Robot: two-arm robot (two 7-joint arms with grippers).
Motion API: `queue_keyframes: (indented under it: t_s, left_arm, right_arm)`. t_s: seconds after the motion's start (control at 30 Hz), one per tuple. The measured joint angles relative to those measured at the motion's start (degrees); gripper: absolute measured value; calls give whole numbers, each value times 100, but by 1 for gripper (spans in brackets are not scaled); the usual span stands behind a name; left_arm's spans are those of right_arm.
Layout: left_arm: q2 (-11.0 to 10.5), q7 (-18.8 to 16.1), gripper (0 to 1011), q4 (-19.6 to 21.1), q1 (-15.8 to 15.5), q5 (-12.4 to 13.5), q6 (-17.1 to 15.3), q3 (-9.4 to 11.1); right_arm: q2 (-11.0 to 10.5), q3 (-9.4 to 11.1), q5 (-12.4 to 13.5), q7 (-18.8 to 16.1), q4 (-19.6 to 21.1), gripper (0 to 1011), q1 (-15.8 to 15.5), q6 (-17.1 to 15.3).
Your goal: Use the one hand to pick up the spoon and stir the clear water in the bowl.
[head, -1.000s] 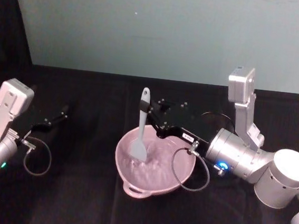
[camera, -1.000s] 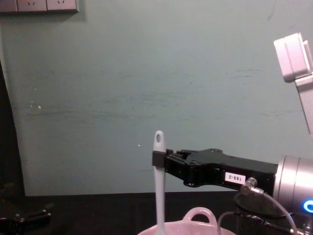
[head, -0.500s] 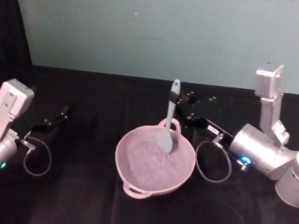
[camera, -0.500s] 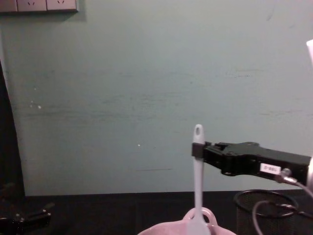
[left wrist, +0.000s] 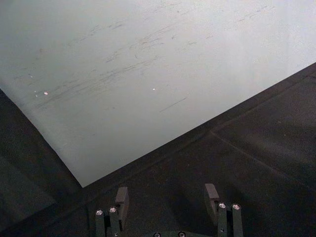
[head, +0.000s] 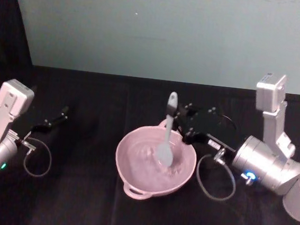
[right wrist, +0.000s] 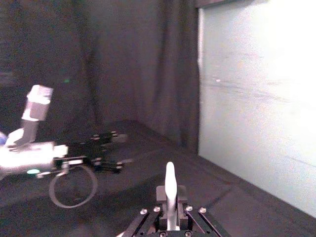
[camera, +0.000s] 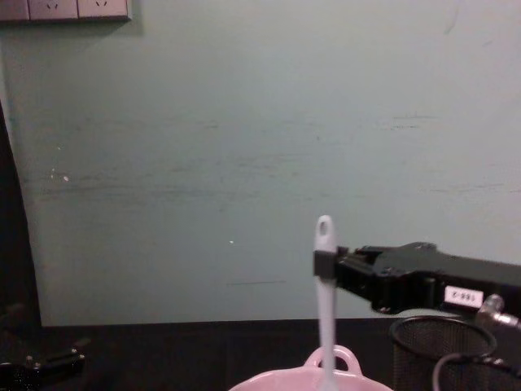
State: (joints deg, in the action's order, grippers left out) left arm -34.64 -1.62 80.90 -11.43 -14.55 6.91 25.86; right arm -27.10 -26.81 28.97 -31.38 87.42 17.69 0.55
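Here the right gripper (head: 172,117) is closed on the spoon (head: 166,140), pinching the handle just below its oval hole. The chest view shows the same high grip (camera: 326,265). The black gripper reaches in roughly level from the table's (head: 77,206) right side. The spoon hangs from it almost upright, with its long axis close to vertical and the paddle head down inside the bowl (head: 120,160).

The pink bowl sits about midway between the table's left and right edges. The paddle is in its back-right part, near the loop handle (camera: 332,358) on the far rim. Most of the water therefore lies to the robot's left of the spoon and toward the table's front edge.

The stirring looks to be under way, and the next sweep would best carry the head that way, toward the bowl's middle. With the head this close to the far wall, a push backward or to the right could nudge the bowl. A wire-mesh cup (camera: 444,346) stands just beside the bowl, below the right gripper.

The left gripper (head: 60,117) is parked near the table's left edge, fingers apart and empty, well apart from the bowl.
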Motion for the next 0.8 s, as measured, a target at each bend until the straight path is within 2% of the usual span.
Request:
queue_keyframes:
  t_s: [0.17,0.33,0.53,0.8]
  left_arm:
    - [0,0,1005,0,0,0,0,0]
    - [0,0,1005,0,0,0,0,0]
    - [0,0,1005,0,0,0,0,0]
    - [0,0,1005,0,0,0,0,0]
  right_arm:
    - [108,-182,-3,-87,134,121,-86,-10]
    - [247,-305,14,-160,60,121,-37,-5]
    - [484,-434,18,-222,-262,121,194,67]
    - [689,-397,72,-230,-756,121,489,138]
